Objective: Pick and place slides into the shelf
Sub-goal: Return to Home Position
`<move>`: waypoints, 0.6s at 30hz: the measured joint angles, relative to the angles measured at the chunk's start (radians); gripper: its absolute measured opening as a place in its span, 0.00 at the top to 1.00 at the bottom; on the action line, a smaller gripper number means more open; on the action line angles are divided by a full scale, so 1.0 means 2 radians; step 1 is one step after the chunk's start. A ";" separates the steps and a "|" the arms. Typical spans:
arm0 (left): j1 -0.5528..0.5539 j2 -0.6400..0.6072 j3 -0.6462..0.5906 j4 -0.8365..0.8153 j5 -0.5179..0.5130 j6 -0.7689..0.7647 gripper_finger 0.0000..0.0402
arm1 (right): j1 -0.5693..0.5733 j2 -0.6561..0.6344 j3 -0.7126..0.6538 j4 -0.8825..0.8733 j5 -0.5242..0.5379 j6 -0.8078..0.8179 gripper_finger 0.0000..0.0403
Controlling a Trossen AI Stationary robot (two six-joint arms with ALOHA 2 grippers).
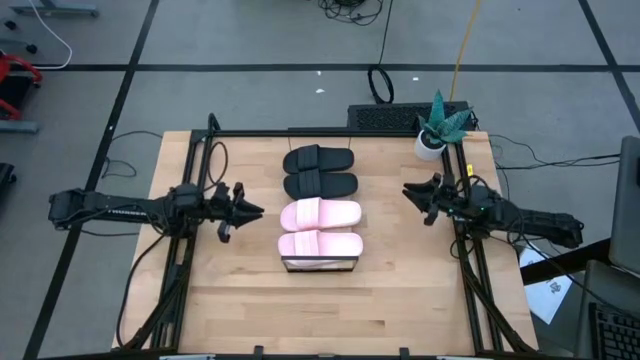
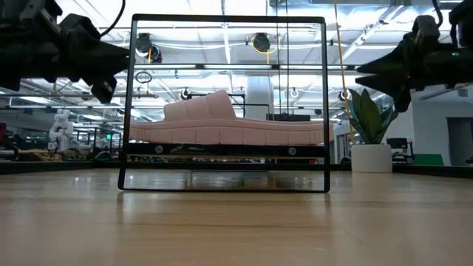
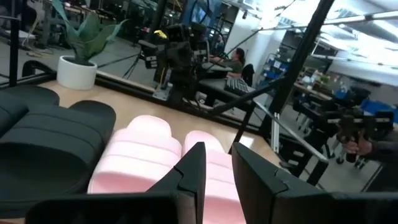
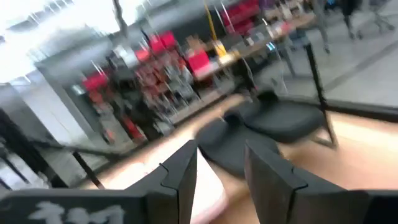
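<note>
Clock bearings are read in the high view, with 12 at the table's far edge.

1. Shelf (image 1: 320, 266): lies at the centre of the table (image 1: 400, 300), its long side running 12 to 6, with the dark lip at the 6 o'clock end.
2. Slides: all 4 sit on the shelf in 1 row, each set crosswise. From 12 to 6 they are the far black slide (image 1: 318, 159), the near black slide (image 1: 320, 184), the far pink slide (image 1: 320, 213) and the near pink slide (image 1: 320, 243). Neighbours touch or nearly touch. The near pink slide lies just beside the lip.
3. Left gripper (image 1: 255, 210): at 9 o'clock of the row, level with the far pink slide and clear of it. It points toward 3 o'clock. Its fingers stand a little apart and pinch nothing.
4. Right gripper (image 1: 408, 190): at 3 o'clock of the row, level with the near black slide and well apart from it. It points toward 9 o'clock. Its fingers are spread and empty.
5. Potted plant (image 1: 438, 128): at the table's far right corner, about 2 o'clock from the row.
6. In the low view both grippers hang above the tabletop.
</note>
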 joint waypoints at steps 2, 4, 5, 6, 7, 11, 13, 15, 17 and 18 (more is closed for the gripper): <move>0.002 0.000 0.000 -0.001 0.004 0.008 0.82 | -0.008 0.000 -0.015 0.021 -0.004 -0.003 0.71; 0.006 0.000 0.000 -0.001 0.004 0.013 0.82 | -0.018 0.000 -0.020 0.029 -0.015 -0.007 0.71; 0.007 0.000 0.000 -0.003 0.004 0.015 0.82 | -0.023 0.000 -0.021 0.031 -0.022 -0.009 0.71; 0.008 0.000 0.000 -0.009 0.004 0.016 0.82 | -0.028 0.000 -0.021 0.032 -0.026 -0.010 0.71; 0.011 0.000 0.000 -0.015 0.008 0.018 0.82 | -0.032 0.000 -0.021 0.036 -0.031 -0.010 0.71; 0.033 0.000 0.000 -0.017 0.040 0.003 0.82 | -0.049 0.000 -0.021 0.056 -0.064 -0.011 0.71; 0.046 0.000 0.000 -0.023 0.074 -0.015 0.82 | -0.054 0.000 -0.022 0.061 -0.082 -0.006 0.71; 0.057 0.000 0.000 -0.029 0.114 -0.027 0.82 | -0.057 0.000 -0.022 0.057 -0.094 0.002 0.71; 0.067 0.000 0.000 -0.027 0.148 -0.031 0.82 | -0.057 0.000 -0.022 0.055 -0.104 0.007 0.71; 0.071 -0.001 0.000 -0.027 0.159 -0.028 0.82 | -0.057 0.000 -0.022 0.054 -0.105 0.009 0.71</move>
